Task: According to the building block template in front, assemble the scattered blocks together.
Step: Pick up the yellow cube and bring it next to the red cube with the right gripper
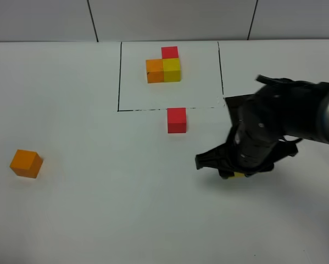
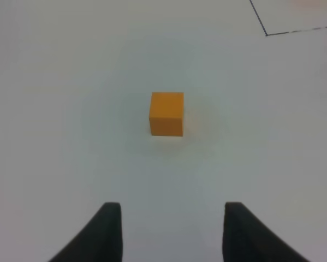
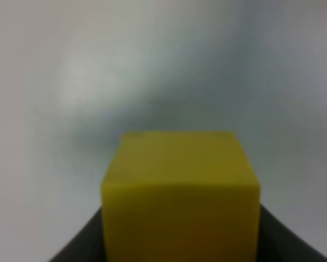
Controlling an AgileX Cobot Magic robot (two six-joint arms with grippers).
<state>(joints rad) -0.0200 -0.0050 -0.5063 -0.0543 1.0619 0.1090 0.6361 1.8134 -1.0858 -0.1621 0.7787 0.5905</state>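
The building block template (image 1: 164, 67), orange and yellow cubes in a row with red behind the yellow, sits inside a black-outlined rectangle at the back. Of the scattered blocks, the red one (image 1: 176, 120) lies just in front of that outline. The orange one (image 1: 26, 163) (image 2: 167, 113) lies alone at the far left. My left gripper (image 2: 171, 234) is open, a short way back from the orange cube, with nothing between its fingers. My right gripper (image 1: 235, 173) (image 3: 179, 234) is shut on the yellow block (image 1: 238, 175) (image 3: 179, 185), low over the table right of centre.
The black outline (image 1: 119, 77) (image 2: 294, 31) frames the template area on the white table (image 1: 109, 209). The dark right arm (image 1: 296, 115) reaches in from the right edge. A wall with panel seams runs along the back.
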